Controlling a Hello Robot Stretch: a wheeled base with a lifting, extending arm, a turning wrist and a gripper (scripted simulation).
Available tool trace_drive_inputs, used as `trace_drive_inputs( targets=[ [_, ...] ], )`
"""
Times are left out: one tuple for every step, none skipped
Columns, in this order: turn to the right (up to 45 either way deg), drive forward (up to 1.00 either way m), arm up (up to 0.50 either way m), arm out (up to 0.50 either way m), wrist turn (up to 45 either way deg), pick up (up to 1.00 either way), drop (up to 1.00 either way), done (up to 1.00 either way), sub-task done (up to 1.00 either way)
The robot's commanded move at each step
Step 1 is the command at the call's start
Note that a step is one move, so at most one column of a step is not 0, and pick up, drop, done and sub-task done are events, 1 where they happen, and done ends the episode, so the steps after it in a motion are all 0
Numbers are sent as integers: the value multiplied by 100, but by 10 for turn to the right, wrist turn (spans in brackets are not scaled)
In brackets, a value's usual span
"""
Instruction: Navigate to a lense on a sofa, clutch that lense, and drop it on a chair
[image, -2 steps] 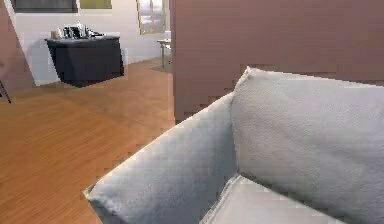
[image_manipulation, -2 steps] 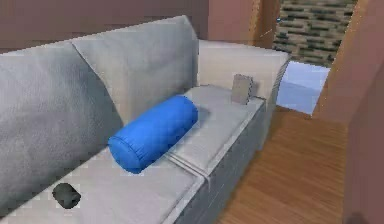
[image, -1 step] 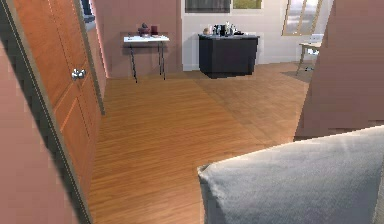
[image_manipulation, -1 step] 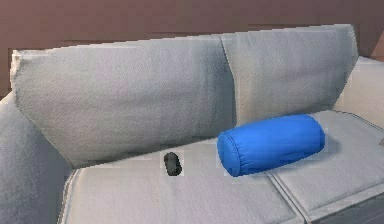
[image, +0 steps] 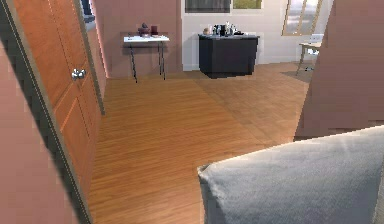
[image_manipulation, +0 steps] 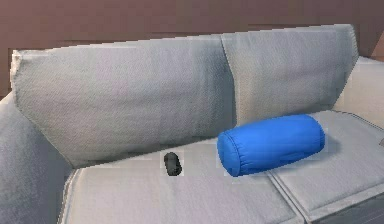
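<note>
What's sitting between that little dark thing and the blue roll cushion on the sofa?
Nothing. In the arm side view, a bare strip of grey sofa seat separates the small dark object from the blue cushion.

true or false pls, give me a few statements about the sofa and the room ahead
1. A blue bolster cushion lies on the grey sofa. True.
2. The small dark object sits on top of the cushion. False: the small dark object lies on the seat, left of the cushion and apart from it.
3. The floor ahead is wooden. True.
4. The door at the forward view's left is white. False: the door is orange-brown.
</note>
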Motion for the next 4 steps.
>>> trace_drive_inputs(
  targets=[
    [0, 0, 22, 0, 0, 0, 0, 0, 0],
    [0, 0, 0, 38, 0, 0, 0, 0, 0],
    [0, 0, 0, 0, 450, 0, 0, 0, 0],
    [0, 0, 0, 0, 450, 0, 0, 0, 0]
  ],
)
